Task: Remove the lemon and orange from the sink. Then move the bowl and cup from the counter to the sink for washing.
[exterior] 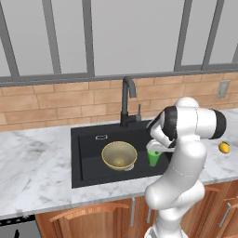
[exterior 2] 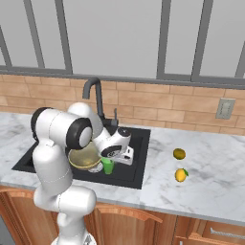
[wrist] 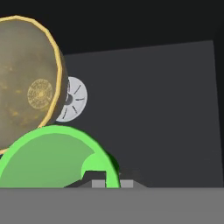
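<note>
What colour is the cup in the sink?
Bright green; the cup shows best in the hand view.

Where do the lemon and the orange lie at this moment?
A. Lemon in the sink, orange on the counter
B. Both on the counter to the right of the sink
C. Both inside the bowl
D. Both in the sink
B: in the right base view the lemon and the orange rest on the marble counter, right of the sink.
</note>
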